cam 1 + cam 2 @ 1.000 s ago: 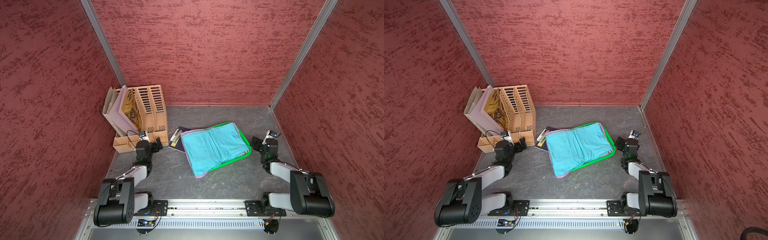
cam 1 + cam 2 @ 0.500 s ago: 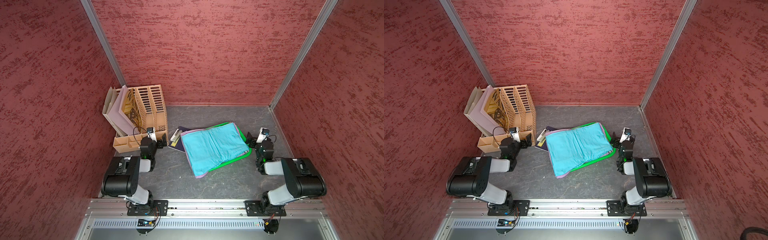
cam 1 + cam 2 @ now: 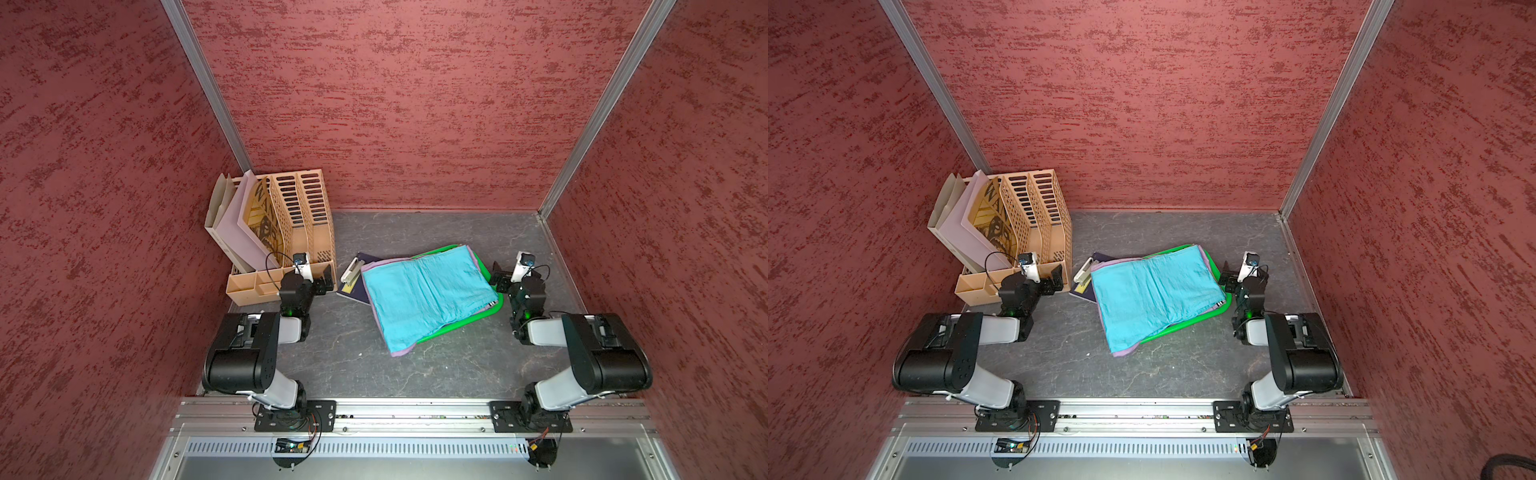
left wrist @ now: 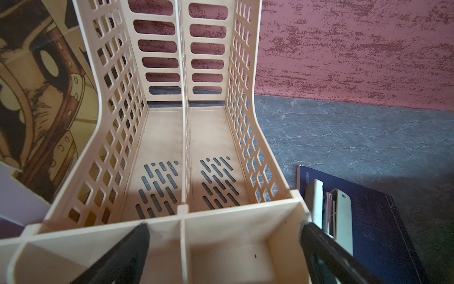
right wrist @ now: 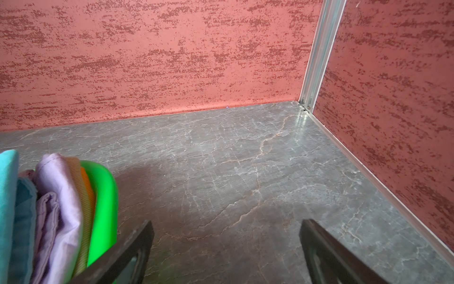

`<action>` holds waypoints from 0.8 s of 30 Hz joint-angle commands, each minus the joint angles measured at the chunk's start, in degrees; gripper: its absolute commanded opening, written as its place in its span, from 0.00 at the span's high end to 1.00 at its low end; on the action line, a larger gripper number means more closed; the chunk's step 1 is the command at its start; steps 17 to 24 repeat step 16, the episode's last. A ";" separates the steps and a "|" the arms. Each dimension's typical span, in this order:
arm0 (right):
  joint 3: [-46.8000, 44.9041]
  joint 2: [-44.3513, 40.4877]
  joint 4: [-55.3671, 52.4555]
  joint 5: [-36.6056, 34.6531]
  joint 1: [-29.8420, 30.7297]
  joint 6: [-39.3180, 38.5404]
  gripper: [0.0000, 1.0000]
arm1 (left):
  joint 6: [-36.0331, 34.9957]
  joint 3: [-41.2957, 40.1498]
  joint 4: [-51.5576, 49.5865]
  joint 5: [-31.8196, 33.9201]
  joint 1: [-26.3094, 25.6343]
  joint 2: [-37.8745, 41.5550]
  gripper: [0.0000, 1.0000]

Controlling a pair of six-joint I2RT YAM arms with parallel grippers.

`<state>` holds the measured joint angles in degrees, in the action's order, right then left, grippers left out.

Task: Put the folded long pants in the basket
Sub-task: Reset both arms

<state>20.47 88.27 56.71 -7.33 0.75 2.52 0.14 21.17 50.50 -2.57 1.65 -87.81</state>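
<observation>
A stack of folded long pants fills the green basket [image 3: 478, 316] at mid-table in both top views. The teal pair [image 3: 428, 297] lies on top and overhangs the near rim [image 3: 1167, 330]. In the right wrist view lilac [image 5: 59, 196], khaki [image 5: 78, 177] and orange [image 5: 88, 183] layers show beside the basket rim [image 5: 105, 196]. My right gripper [image 3: 498, 276] [image 5: 227, 225] is open and empty over bare table just right of the basket. My left gripper [image 3: 326, 279] [image 4: 223, 228] is open and empty at the organiser's front tray.
A beige slotted file organiser [image 3: 307, 220] with folders and a printed sheet stands at the back left. A stapler [image 3: 350, 271] lies on a dark blue notebook [image 3: 353, 293] between organiser and basket. Red walls close in three sides.
Both arms have moved forward, with their elbows drawn away from the rail. The grippers have edged a little away from the rail. The pants stack and basket have not moved.
</observation>
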 commanded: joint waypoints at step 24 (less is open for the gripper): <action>0.26 0.29 -1.69 -0.31 0.40 -1.04 0.02 | -0.68 0.74 0.21 -1.05 0.50 0.00 0.00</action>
